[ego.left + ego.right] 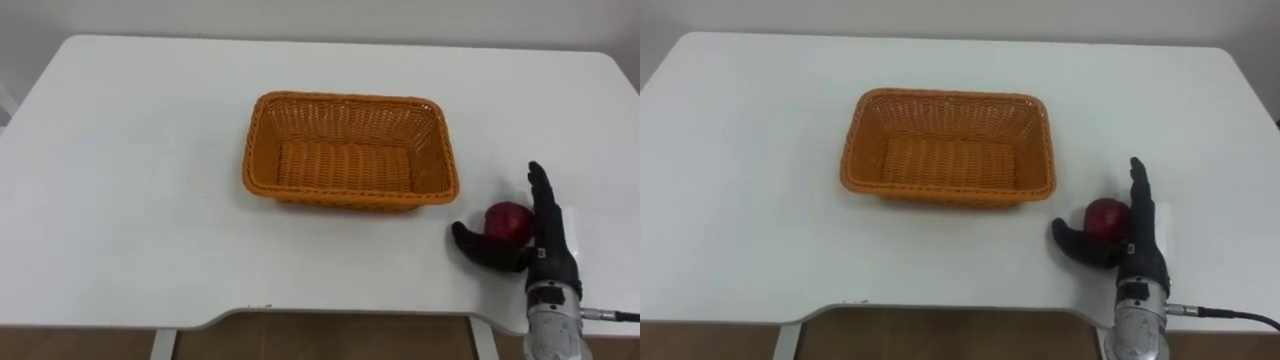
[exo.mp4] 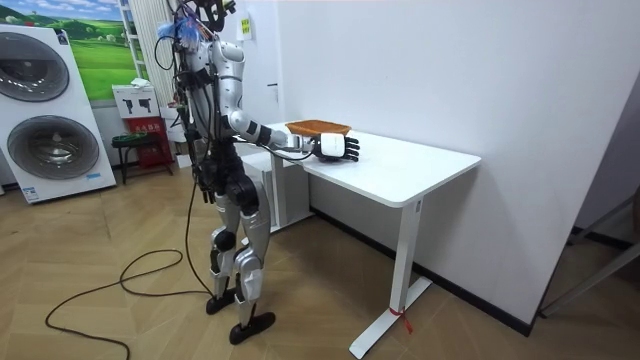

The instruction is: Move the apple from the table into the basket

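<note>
A dark red apple [image 1: 507,222] [image 1: 1105,217] lies on the white table [image 1: 130,180], just right of the orange woven basket [image 1: 345,98] [image 1: 940,93]. My right hand [image 1: 548,255] [image 1: 1145,255] stands open at the apple, near the table's front right edge. Its straight fingers run along the apple's right side, while the thumb reaches round the near left side. The apple sits in the gap between them, resting on the table. The basket has nothing in it. In the room view my right hand [image 2: 340,148] is stretched over the table, beside the basket [image 2: 318,127].
I stand at the table's [image 2: 420,165] long side. The basket sits near the middle of the tabletop, with bare white surface to its left. The front edge runs close below my right hand. Washing machines [image 2: 45,120] stand behind me.
</note>
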Tool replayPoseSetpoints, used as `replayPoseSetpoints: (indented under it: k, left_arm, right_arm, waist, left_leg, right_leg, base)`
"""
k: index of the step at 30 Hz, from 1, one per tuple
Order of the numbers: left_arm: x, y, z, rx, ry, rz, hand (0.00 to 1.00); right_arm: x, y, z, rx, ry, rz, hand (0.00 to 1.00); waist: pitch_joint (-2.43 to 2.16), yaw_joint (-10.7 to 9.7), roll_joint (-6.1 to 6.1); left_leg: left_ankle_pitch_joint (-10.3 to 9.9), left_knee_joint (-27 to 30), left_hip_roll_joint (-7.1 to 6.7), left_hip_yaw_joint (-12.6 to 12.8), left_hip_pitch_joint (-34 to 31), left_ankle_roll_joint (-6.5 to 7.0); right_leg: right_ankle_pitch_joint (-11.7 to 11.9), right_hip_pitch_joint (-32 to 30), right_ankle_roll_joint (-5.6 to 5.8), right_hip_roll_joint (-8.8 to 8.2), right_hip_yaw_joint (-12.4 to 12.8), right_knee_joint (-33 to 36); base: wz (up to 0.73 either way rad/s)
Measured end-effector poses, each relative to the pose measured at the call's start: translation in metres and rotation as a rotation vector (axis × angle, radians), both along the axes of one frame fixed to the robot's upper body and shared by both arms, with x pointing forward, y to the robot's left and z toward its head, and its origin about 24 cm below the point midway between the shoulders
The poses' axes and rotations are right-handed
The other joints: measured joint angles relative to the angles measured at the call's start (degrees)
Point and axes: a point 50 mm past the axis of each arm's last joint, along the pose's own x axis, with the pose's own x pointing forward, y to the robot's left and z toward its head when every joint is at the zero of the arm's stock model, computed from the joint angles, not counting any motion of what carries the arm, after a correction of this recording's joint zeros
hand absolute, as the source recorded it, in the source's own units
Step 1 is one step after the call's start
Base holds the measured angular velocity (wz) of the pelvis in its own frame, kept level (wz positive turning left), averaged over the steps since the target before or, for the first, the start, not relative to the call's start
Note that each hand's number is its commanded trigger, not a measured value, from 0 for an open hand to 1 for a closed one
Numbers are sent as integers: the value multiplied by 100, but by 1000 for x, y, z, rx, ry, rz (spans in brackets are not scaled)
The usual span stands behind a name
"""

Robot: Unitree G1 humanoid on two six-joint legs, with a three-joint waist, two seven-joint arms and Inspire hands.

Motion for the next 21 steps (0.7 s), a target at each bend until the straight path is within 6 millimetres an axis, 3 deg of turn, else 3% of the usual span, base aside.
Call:
replayPoseSetpoints:
  k: [4, 13, 21]
  left_arm:
    - [1, 0, 0, 1, -3, 2, 0]
    - [2, 2, 1, 40, -13, 1, 0]
    - [5, 1, 1, 41, -17, -1, 0]
  right_arm:
    - [-4, -6, -5, -32, 13, -20, 100]
    - [-6, -18, -16, -48, 19, -94, 100]
    - [-6, -20, -13, -48, -10, -140, 100]
  waist:
    - [-23, -13, -5]
    - [-25, -48, 9]
    - [-40, -42, 40]
  left_leg:
    - [0, 33, 3, 1, 3, 0]
    - [-8, -21, 5, -123, 125, -10]
    - [-7, -8, 2, -133, 84, -11]
  right_leg:
    - [1, 13, -2, 1, -1, -1]
    - [5, 203, -7, 4, -134, -37]
    - [8, 199, -11, 4, -152, -95]
  base:
    - [0]
    - [6]
    - [2]
